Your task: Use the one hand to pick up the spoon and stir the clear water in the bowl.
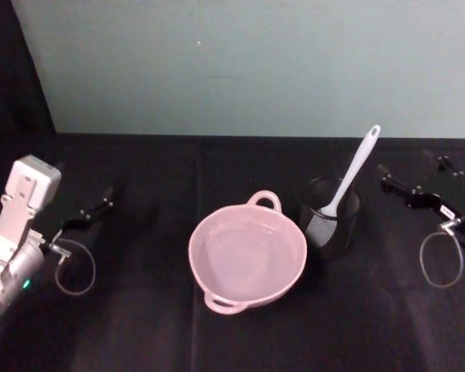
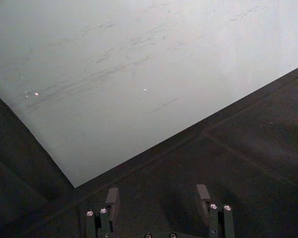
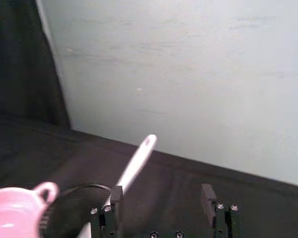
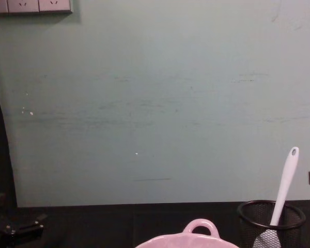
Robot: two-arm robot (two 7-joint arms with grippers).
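**Spoon standing in mesh cup, both grippers clear of it**

Spoon: white plastic, slim handle with eyelet at the tip. Stands blade-down in a black wire-mesh cup, handle leaning up toward 1 o'clock in the head view. Blade shows through the mesh at the cup's lower part. From the chest view the handle rises well above the cup's rim, tilted to the right.

Bowl: pale pink, glossy, round, at table centre. Loop handle on the rim at 12 o'clock, a second one at 7 o'clock. Clear water inside. The mesh cup sits just beside it at 2 o'clock; touching or not, cannot tell.

Right gripper: at 3 o'clock of the cup, well apart from it, over the black table. Fingers spread wide, nothing between them. Its wrist view looks past the fingers at the spoon handle, cup rim and a bowl handle.

Left gripper: at 9 o'clock of the bowl, well apart. Fingers spread wide, nothing held; only table cloth and the pale green wall lie ahead of it.
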